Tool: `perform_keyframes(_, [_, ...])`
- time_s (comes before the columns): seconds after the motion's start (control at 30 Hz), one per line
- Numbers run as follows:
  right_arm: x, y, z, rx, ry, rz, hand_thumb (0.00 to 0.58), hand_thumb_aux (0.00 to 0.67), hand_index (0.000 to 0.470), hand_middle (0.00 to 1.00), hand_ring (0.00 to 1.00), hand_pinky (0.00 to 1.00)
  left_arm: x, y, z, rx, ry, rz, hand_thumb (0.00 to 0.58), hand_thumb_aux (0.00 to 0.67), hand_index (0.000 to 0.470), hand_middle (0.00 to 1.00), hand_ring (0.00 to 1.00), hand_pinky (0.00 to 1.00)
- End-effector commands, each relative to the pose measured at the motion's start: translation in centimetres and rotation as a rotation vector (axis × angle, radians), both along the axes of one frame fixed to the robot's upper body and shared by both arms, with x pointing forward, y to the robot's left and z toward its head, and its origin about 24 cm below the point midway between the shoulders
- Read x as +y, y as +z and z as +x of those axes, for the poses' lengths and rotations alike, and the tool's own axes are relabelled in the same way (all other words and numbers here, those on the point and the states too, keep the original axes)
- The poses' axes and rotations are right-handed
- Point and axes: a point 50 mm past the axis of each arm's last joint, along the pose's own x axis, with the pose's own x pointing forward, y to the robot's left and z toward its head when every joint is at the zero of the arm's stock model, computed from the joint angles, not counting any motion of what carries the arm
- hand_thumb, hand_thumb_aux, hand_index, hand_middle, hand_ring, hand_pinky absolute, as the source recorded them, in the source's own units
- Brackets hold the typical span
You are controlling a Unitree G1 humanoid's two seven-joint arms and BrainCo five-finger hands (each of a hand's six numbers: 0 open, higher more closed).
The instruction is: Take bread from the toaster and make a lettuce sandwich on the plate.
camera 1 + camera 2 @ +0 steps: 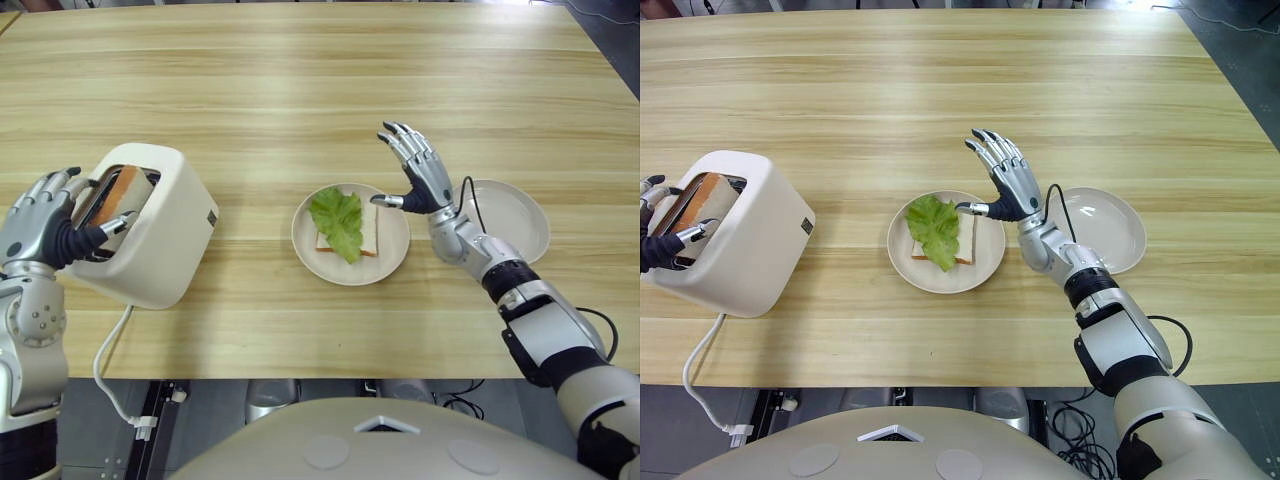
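Across the pale wooden plank table (300,90), the left hand (45,225) is open round a browned bread slice (122,190) in the cream boxy toaster (170,240); the right hand (420,170) hovers splayed, empty.

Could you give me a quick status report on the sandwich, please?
Left hand open around the bread slice in the toaster. Right hand open at the plate rim. Lettuce on the bottom slice; nothing in the way.

Both eyes of the head-mounted stereo camera look forward and down at close range onto the desk (300,90), sharing the toaster (160,235) and plate (395,257), with the right eye set slightly rightward.
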Motion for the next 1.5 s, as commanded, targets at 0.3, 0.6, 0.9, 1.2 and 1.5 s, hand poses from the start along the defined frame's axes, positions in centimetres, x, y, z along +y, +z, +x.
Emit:
perform_keyframes(0.3, [-0.1, -0.4, -0.1, 0.022, -0.019, 0.005, 0.0, 0.0, 0.0, 0.0, 0.0, 0.0, -1.0, 1.5, 1.2, -0.14, -0.126, -0.053, 0.571, 0.589, 0.404, 0.0, 0.0, 0.0])
perform_keyframes(0.6, [-0.2, -0.6, -0.1, 0.024, -0.035, 0.01, 0.0, 0.0, 0.0, 0.0, 0.0, 0.0, -1.4, 8.7, 0.5, -0.536, -0.142, 0.109, 0.58, 0.67, 0.46, 1.0, 1.0, 1.0])
perform_keyframes(0.9, [-2.3, 1.2, -0.5, -0.081, -0.072, 0.099, 0.0, 0.0, 0.0, 0.0, 0.0, 0.0, -4.7, 12.7, 2.1, -0.679, -0.364, 0.065, 0.58, 0.67, 0.46, 1.0, 1.0, 1.0])
perform_keyframes(1.2, [-7.3, 4.5, -4.3, -0.259, -0.067, 0.259, 0.0, 0.0, 0.0, 0.0, 0.0, 0.0, -15.1, 7.7, 10.4, -0.171, -0.954, -0.455, 0.58, 0.67, 0.46, 1.0, 1.0, 1.0])
perform_keyframes(1.5, [-7.2, 4.6, -5.9, -0.181, 0.036, 0.211, 0.0, 0.0, 0.0, 0.0, 0.0, 0.0, -19.6, -0.4, 16.4, 0.355, -1.007, -0.586, 0.58, 0.67, 0.46, 1.0, 1.0, 1.0])
